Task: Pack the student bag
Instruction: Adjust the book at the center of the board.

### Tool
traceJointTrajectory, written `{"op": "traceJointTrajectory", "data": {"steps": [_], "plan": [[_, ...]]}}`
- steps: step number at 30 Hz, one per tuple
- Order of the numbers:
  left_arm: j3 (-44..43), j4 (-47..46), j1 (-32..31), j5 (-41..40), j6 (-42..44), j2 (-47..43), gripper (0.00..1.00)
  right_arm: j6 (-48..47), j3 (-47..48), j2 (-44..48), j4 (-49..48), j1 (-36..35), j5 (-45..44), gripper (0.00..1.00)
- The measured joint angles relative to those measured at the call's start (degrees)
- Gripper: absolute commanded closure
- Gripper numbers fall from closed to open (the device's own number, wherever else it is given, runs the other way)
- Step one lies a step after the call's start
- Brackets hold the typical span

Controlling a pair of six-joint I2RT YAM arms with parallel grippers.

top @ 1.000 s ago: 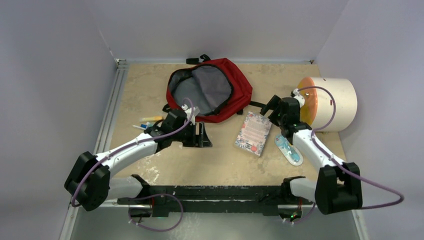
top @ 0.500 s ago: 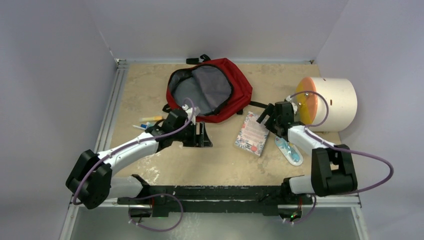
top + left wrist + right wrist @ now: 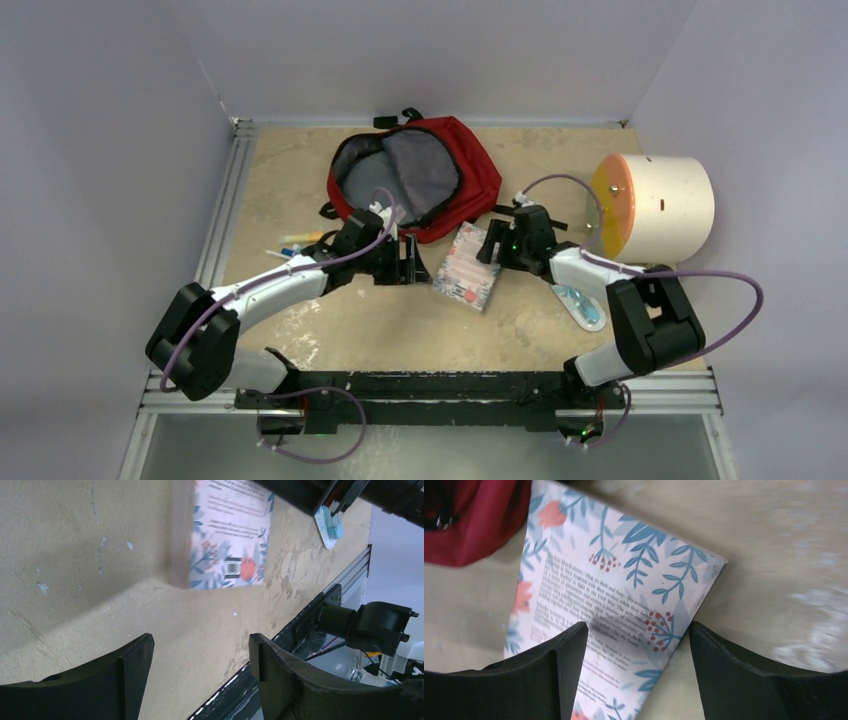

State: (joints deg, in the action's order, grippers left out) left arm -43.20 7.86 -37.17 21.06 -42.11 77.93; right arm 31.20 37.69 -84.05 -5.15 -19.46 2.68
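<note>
The student bag, dark red with grey lining, lies unzipped at the back of the table; a corner of it shows in the right wrist view. A floral-covered book lies flat between the two grippers. My right gripper is open and low over the book, one finger above the cover and the other past its right edge. My left gripper stands open just left of the book, with nothing between its fingers.
A cream cylinder with an orange face lies at the right. A blue-and-white packaged item sits beside the right arm. Pens lie left of the left arm. Walls close the table on three sides.
My right gripper swung left from beside the cylinder onto the book, and the book slid left toward the left gripper. The right jaws narrowed a little. The left gripper edged right.
</note>
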Motion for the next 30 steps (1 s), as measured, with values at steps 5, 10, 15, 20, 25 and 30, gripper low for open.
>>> {"op": "traceJointTrajectory", "data": {"steps": [5, 10, 15, 20, 25, 30], "plan": [[-0.1, 0.6, 0.0, -2.0, -1.9, 0.0, 0.32, 1.2, 0.9, -1.6, -1.6, -4.3, 4.8, 0.27], [0.0, 1.0, 0.0, -4.8, -2.8, 0.0, 0.32, 2.5, 0.9, -1.9, -1.8, -8.8, 7.3, 0.25], [-2.3, 4.1, 0.0, -10.4, 1.4, 1.9, 0.31, 3.7, 2.2, -3.2, -1.3, -10.6, 6.0, 0.25], [-10.1, 6.9, 0.0, -15.2, 8.7, 9.1, 0.29, 5.0, 2.2, -3.2, -1.2, -10.6, 5.7, 0.22], [-14.3, 7.5, 0.0, -18.5, 15.6, 12.9, 0.29, 5.8, 2.2, -2.9, -1.3, -10.7, 4.2, 0.18], [-17.2, 7.0, 0.0, -18.9, 18.8, 18.2, 0.28, 6.5, 2.0, -2.3, -1.2, -10.7, 3.2, 0.12]]}}
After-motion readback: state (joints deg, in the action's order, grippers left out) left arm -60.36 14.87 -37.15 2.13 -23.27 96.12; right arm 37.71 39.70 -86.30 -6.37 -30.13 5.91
